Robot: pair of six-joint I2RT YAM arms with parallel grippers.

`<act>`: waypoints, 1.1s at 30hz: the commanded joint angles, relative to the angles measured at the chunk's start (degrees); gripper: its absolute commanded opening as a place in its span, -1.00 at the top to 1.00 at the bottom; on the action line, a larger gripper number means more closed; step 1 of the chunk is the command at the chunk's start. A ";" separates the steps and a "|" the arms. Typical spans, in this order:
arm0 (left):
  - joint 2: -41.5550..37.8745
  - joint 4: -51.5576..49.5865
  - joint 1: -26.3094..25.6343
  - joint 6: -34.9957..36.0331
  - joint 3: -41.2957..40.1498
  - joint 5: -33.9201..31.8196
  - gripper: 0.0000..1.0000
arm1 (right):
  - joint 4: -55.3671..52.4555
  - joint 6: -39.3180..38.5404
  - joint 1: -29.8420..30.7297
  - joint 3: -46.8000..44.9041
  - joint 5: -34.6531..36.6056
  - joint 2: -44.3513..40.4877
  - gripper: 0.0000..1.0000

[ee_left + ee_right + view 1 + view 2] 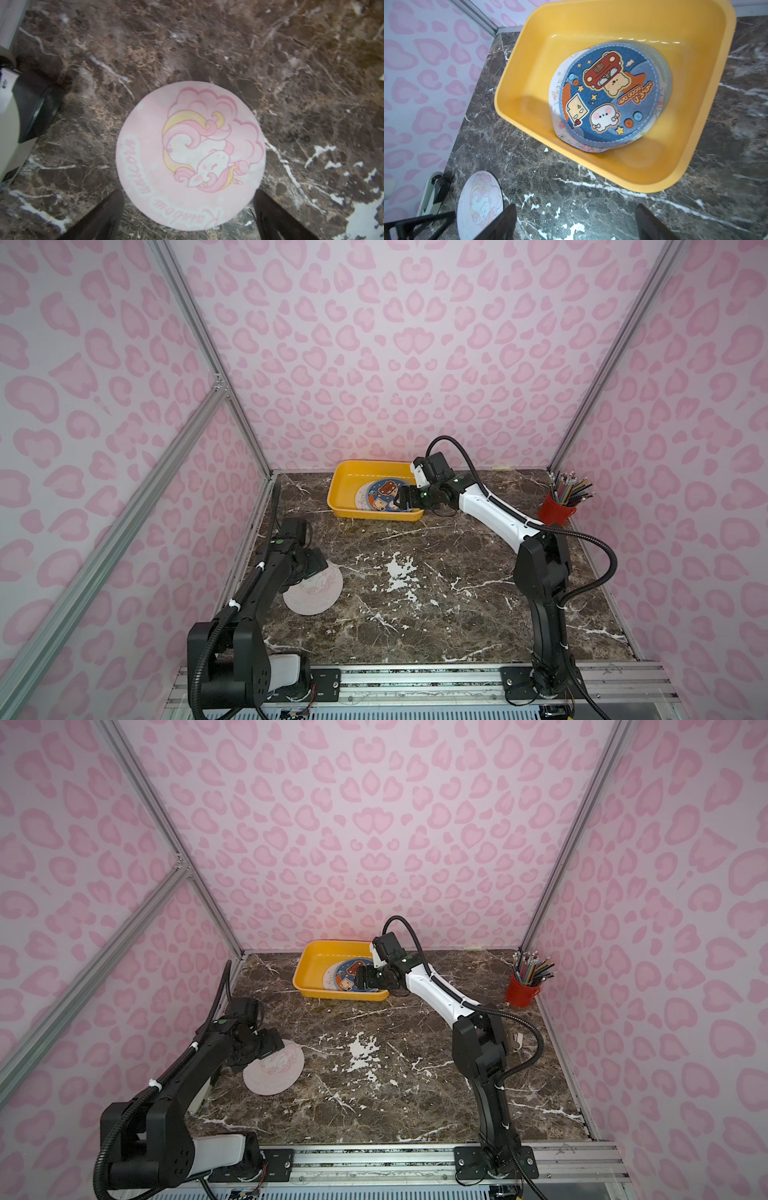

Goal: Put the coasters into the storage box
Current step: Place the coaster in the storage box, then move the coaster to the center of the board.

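1. At the lower left of both top views we see the left arm (266, 580) bent down over the pink unicorn coaster (318, 593). The coaster lies flat on the tabletop (436, 572), well apart from the box.
2. In the left wrist view the left jaws stand spread, one on each side of that coaster's edge, pinching nothing. We cannot tell whether they touch it.
3. At upper centre the yellow storage box (347, 489) sits on the tabletop near the back wall.
4. Inside it the dark blue coaster (610, 93) lies face up on a stack of pale coasters (555, 89), toward the box's right end in both top views.
5. The right arm (490, 506) reaches in from the lower right to that end of the box. In the right wrist view we see the right jaws spread wide and empty.
6. At the far right a red cup (555, 512) of pencils (571, 489) stands by the tabletop's edge.
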 commanded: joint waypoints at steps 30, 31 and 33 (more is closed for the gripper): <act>13.84 6.64 15.62 2.56 -0.97 8.96 -0.97 | -0.30 -1.77 0.67 -1.65 -0.39 -5.82 -0.92; 13.96 6.73 15.62 2.52 -1.18 9.59 -0.97 | -0.03 -1.69 0.58 -2.13 -0.31 -6.28 -0.92; 14.11 7.04 15.62 2.41 -1.86 10.92 -0.97 | 0.73 -1.43 0.32 -3.26 -0.22 -7.34 -0.92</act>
